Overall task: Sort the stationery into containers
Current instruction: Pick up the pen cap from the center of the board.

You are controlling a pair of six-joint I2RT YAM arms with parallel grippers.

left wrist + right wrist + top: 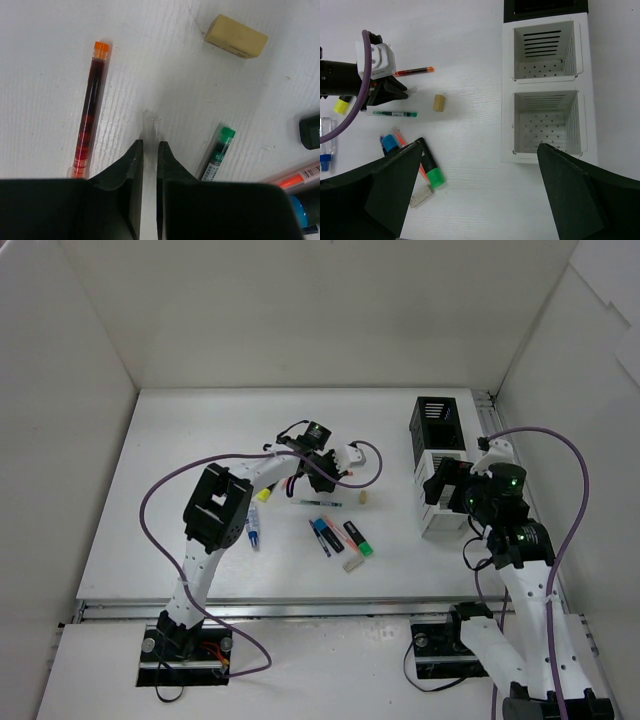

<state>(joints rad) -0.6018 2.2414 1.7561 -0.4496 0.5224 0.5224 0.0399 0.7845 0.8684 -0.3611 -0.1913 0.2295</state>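
The left gripper point(150, 145) is down at the table with its jaws pinched almost together on a thin clear pen point(151, 122). Only the pen's transparent end shows past the fingertips. It looks gripped, though the hold sits right at the finger ends. The pen lies between a red pen point(89, 115) and a green-capped pen point(218, 152), well to the left of the white box point(509, 95).

The step in hand is the pick-up, so lift straight up and slowly: a slim, slick barrel caught this shallowly could swivel or slip. Keep clear of both neighbours and of the beige eraser point(236, 36). Then carry the pen right to the white box and tip it end-down over a compartment before letting go. The right gripper point(479, 146) hangs wide open, holding nothing, above that box's near end, so it may need to move aside
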